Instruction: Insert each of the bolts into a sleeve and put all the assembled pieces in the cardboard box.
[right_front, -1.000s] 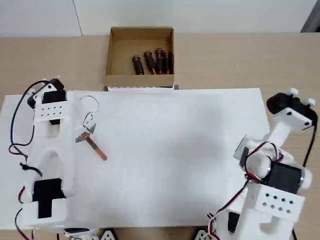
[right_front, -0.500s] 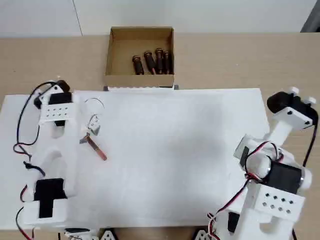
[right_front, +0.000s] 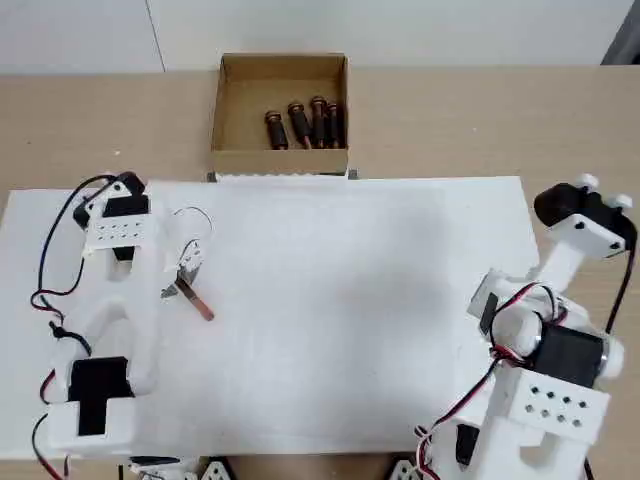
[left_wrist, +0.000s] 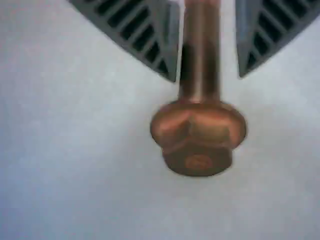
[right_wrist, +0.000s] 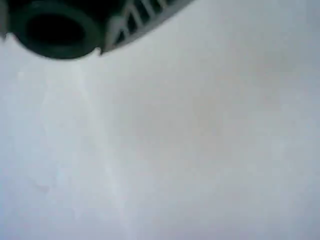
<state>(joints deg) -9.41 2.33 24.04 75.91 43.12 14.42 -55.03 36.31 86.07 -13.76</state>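
Note:
A copper bolt (right_front: 198, 300) lies on the white mat (right_front: 340, 320) at the left, its hex head (left_wrist: 198, 135) close up in the left wrist view. My left gripper (right_front: 186, 272) is over it, open, with its grey ribbed fingers (left_wrist: 145, 35) on either side of the shaft and a small gap showing. My right gripper (right_front: 486, 300) sits folded back at the mat's right edge. In the right wrist view a dark tubular sleeve (right_wrist: 55, 30) rests against a ribbed finger (right_wrist: 135, 17), seemingly held. The cardboard box (right_front: 230, 110) stands beyond the mat, with several assembled pieces (right_front: 305, 125) inside.
The mat covers most of the wooden table (right_front: 450, 120). Loose cables (right_front: 45, 280) trail beside the left arm. The wide middle of the mat between the two arms is bare.
The left arm has swung right and toward the bolt, covering more of its shaft. The bolt's far end has stayed put. The right arm has not moved.

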